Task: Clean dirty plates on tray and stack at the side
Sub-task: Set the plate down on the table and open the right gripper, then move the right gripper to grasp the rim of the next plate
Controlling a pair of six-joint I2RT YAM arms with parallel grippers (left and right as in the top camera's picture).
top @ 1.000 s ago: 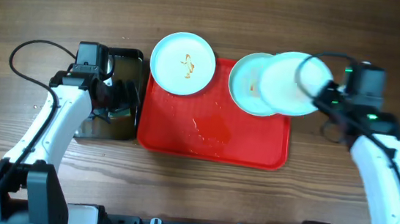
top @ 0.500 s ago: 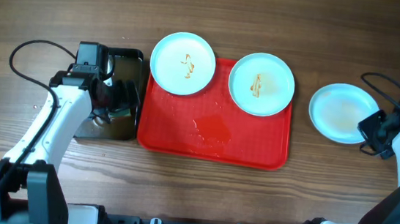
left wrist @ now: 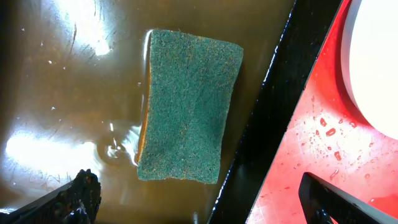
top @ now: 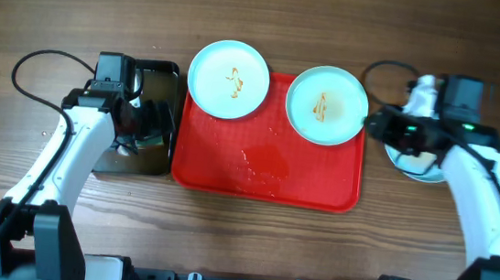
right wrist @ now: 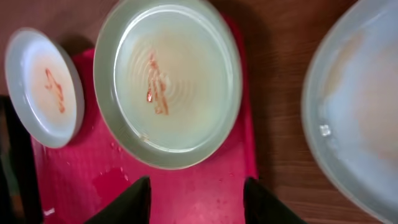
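The red tray (top: pixel 265 174) lies mid-table. A plate (top: pixel 228 80) with a brown squiggle overlaps its far left rim. A second sauced plate (top: pixel 327 105) sits in its far right corner. The third plate (top: pixel 422 168) lies on the table right of the tray, mostly under my right arm; the right wrist view shows it (right wrist: pixel 360 106) without a squiggle. My right gripper (top: pixel 375 126) is open and empty at the tray's right rim, just short of the second plate (right wrist: pixel 168 81). My left gripper (top: pixel 141 122) is open over a green sponge (left wrist: pixel 186 115).
The sponge lies in brown water in a black tray (top: pixel 159 76) left of the red tray. Water drops and a wet patch (top: pixel 264 163) lie on the red tray floor. Cables run behind both arms. Bare wood table surrounds the trays.
My right gripper carried a plate off the tray to the table on the right, let it go, and has swung back left to the tray's right rim. The left arm has not moved.
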